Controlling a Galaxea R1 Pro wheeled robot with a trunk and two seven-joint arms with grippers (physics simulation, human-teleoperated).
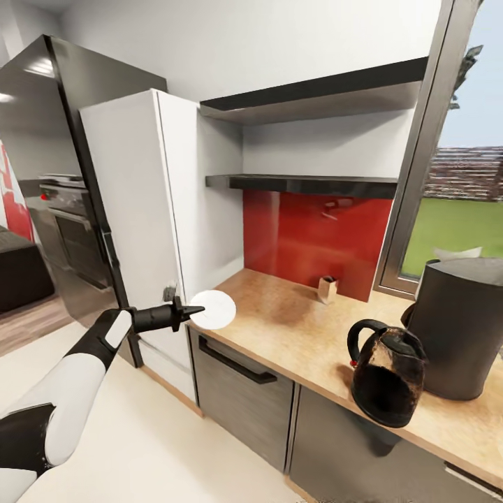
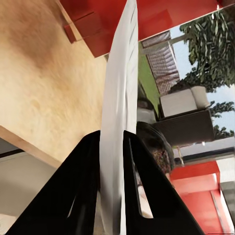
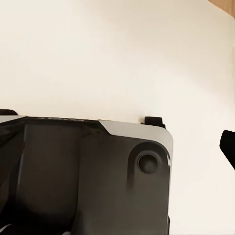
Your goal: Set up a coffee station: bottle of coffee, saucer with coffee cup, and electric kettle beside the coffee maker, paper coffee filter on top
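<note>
Saucer (image 1: 213, 309), a flat white disc, pinched by its near rim in the left gripper (image 1: 187, 311) and held face-on to the head camera above the countertop's (image 1: 293, 335) left end, at the front edge beside the tall white cabinet (image 1: 140, 216). Held level with the black fingers, long axis running out from the fingertips toward the counter.

Same saucer (image 2: 120, 112) seen edge-on in the left wrist view: a thin pale blade rising between the two dark fingers (image 2: 88, 191), both pressed against it. Beyond it in that view, the tan worktop (image 2: 44, 83), the red backsplash (image 2: 161, 19), and the coffee maker (image 2: 188, 128) with the paper coffee filter (image 2: 183, 102) lying on its top.

In the head view, electric kettle (image 1: 388, 377) standing upright near the counter's front edge toward the right end, handle to the left, just beside the dark coffee maker (image 1: 454, 328) at the window. Pale edge of the filter (image 1: 457, 253) peeping over the maker's lid. Small tan item (image 1: 326, 288) at the back edge against the red panel (image 1: 307, 237), too small to identify. Two dark shelves (image 1: 307, 183) above.

Right wrist view looking at pale floor (image 3: 98, 54) and a dark robot part (image 3: 83, 171); right gripper fingertip (image 3: 228, 147) barely at the frame edge, grip state impossible to tell.
</note>
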